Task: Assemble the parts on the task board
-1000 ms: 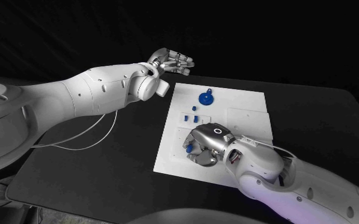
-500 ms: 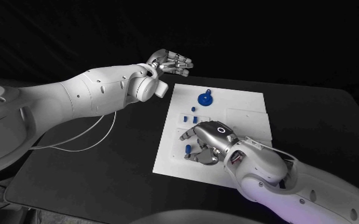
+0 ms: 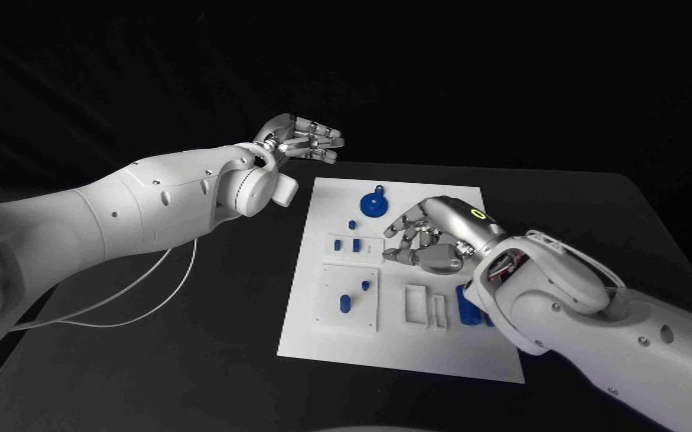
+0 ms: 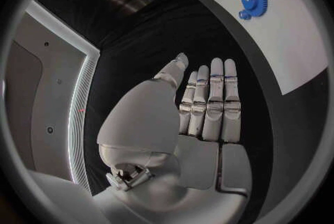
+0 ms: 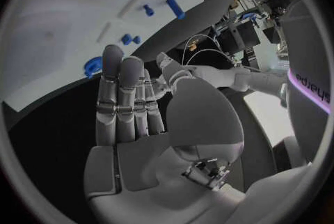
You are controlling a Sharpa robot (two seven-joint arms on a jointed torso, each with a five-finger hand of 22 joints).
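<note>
- Your right hand (image 3: 440,232) has its fingers (image 5: 118,90) stretched out side by side, nothing between them; they hang over the upper middle of the task board (image 3: 433,352), and you cannot tell from the head view whether the tips touch it.
- Your left hand (image 3: 299,139) has its fingers (image 4: 212,96) straight and lying together, thumb set a little apart, holding nothing. It sits off the board, over the black table (image 3: 188,352), at about 10 o'clock from the board's far-left corner.
- At 9 o'clock of the right hand, just beside its fingertips, you see the round blue gear (image 3: 375,203) with a small tab on its far side, near the board's far edge. The left wrist view shows its toothed rim.
- At 7 o'clock from the gear lie a small blue piece (image 3: 353,223) and two short blue pegs (image 3: 346,245) side by side.
- Nearer you, a raised square plate (image 3: 351,297) carries two more blue pieces (image 3: 346,302).
- At 6 o'clock of the right hand, a white slotted block (image 3: 417,305) lies beside blue bars (image 3: 469,307) that are partly hidden by the right wrist.
- A white cable (image 3: 144,297) loops from the left arm down onto the table, well apart from the board.
</note>
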